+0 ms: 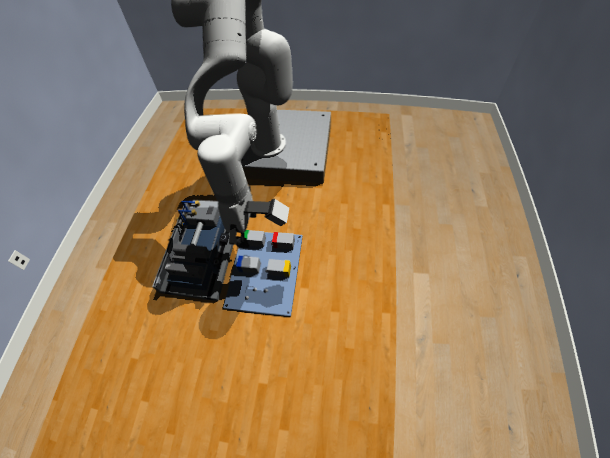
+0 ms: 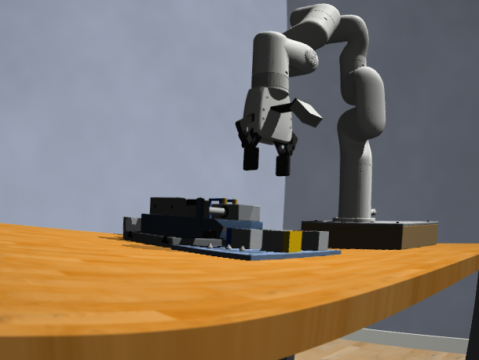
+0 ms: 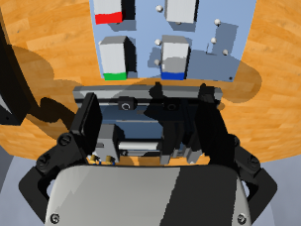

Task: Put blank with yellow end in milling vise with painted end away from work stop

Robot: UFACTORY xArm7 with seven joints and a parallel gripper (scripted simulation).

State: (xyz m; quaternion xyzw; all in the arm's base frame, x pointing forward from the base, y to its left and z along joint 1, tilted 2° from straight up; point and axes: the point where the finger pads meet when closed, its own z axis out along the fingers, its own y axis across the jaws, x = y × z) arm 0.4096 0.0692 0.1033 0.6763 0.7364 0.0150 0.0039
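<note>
The yellow-ended blank (image 1: 276, 266) (image 2: 272, 240) lies on the infeed plate (image 1: 289, 302) (image 2: 310, 254) (image 3: 144, 27). Its yellow end faces away from the vise. In the wrist view its grey body (image 3: 180, 10) shows at the top, the yellow end out of frame. My gripper (image 2: 267, 167) (image 3: 149, 105) is open and empty, high above the vise side of the plate. The vise shows between the fingers in the wrist view. The fixed jaw (image 2: 169, 207) is the dark end block; the hosed block (image 1: 204, 214) (image 2: 245, 212) is opposite. The work stop cannot be made out clearly.
The green-ended blank (image 1: 256, 239) (image 3: 114, 55), red-ended blank (image 1: 285, 241) (image 3: 108, 7) and blue-ended blank (image 1: 251, 265) (image 3: 174, 52) also lie on the infeed plate. Small pegs (image 1: 265, 290) (image 3: 213, 41) stand on it. The robot's base plate (image 1: 305, 145) is behind.
</note>
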